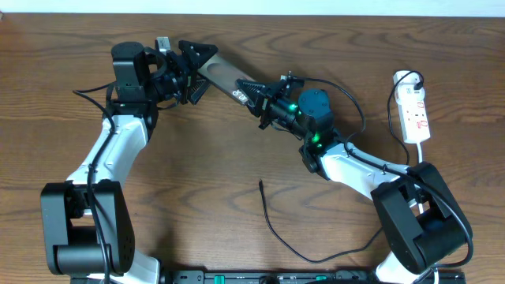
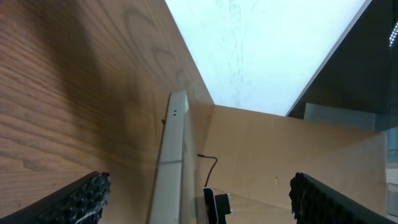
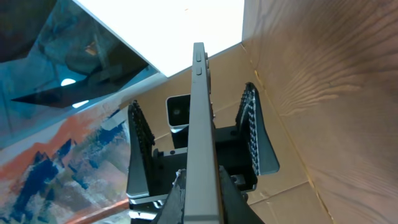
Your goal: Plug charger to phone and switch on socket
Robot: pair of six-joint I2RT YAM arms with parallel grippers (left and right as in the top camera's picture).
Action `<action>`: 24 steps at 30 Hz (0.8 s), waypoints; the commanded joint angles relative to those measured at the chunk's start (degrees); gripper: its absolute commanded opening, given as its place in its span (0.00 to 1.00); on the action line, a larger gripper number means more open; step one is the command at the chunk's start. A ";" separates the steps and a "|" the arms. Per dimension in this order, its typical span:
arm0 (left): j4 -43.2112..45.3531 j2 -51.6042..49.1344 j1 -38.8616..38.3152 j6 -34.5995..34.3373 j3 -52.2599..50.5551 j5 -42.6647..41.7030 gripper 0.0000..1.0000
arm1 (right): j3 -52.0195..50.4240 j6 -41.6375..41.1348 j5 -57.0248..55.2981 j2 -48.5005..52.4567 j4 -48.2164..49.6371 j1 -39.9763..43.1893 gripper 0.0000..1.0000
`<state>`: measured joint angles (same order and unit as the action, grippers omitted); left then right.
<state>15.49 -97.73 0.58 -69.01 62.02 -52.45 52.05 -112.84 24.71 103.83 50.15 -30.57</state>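
Wood-grain table (image 1: 63, 95) under both arms; pale wall strip along the far edge.

You have the phone (image 1: 225, 77) up off the wood, spanning the gap between the two grippers. Its grey-brown face and white lettering are turned toward the overhead camera.

Right gripper (image 1: 264, 96): clamped on one end of the phone. In your right wrist view the slab (image 3: 199, 124) runs edge-on straight up the centre, and the gripper's own fingers (image 3: 176, 198) press against it on either side at the bottom of the frame.

Left gripper (image 1: 199, 71): fingers spread wide at the phone's other end. In your left wrist view the phone edge (image 2: 173, 155) stands between the two pads (image 2: 81, 199), nearer the left one, with clear gaps on both sides. The right wrist view agrees: the ribbed pads (image 3: 252, 130) flank the slab without touching it.

Charger (image 1: 272, 225): loose on the table near the front edge, plug tip pointing away from you, well apart from the phone.

Socket (image 1: 414, 110): flat at the far right, well clear of both grippers.
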 commanded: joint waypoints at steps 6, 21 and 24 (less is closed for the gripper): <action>0.24 0.09 -1.51 -3.69 -0.15 1.09 0.89 | 0.76 -0.92 -2.64 -0.20 1.60 -2.62 0.01; 0.24 0.00 -2.75 -4.83 -0.15 3.02 0.61 | 0.76 -0.90 -2.71 -0.20 1.95 -2.99 0.01; 0.22 0.00 -2.75 -4.83 -0.15 3.63 0.53 | 0.76 -0.87 -2.73 -0.20 1.95 -3.37 0.01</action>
<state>15.46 -97.73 -2.04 -73.69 62.02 -49.80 52.05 -113.49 21.82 103.88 50.89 -33.19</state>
